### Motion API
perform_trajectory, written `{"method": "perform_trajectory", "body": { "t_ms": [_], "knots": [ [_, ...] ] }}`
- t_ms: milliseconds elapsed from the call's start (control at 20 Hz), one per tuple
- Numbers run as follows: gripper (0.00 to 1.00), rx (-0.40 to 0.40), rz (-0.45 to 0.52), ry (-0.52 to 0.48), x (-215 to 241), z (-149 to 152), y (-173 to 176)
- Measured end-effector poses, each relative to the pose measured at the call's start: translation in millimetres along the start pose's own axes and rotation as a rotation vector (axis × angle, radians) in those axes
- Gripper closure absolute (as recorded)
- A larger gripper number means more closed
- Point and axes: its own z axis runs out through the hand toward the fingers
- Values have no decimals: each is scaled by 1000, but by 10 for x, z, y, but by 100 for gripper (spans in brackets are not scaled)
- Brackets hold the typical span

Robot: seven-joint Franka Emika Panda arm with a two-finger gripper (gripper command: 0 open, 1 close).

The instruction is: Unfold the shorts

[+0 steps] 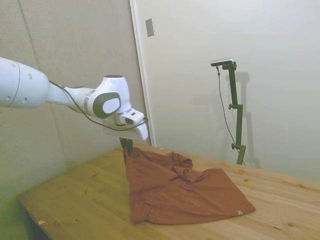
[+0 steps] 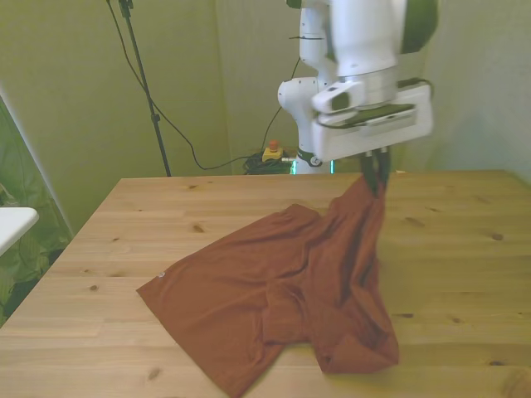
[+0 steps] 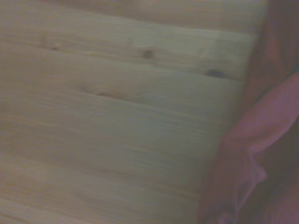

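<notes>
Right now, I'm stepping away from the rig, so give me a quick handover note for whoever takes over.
Gripper: shut on one corner of the shorts, held up above the table.
Shorts: the pinched corner hangs from the fingers; the rest of the fabric trails down and lies on the wood, mostly flat toward the front view's left, bunched and creased below the gripper.
Done: corner grasped and lifted, part of the fabric opened.
Left: draw the raised part out, lay it flat, release, smooth the remaining folds.
</notes>
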Motion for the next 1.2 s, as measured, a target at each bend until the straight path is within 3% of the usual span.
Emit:
{"method": "perform_trajectory", "body": {
  "t_ms": [100, 250, 300, 900, 1200],
  "knots": [
    [100, -49, -30, 9, -309, 257, -262],
    [100, -123, -45, 8, -541, 703, -378],
    [0, -145, -44, 7, -556, 827, -375],
    [0, -202, -44, -24, -735, 1280, -166],
    [0, -202, -53, -22, -819, 1272, -132]
  ]
}}
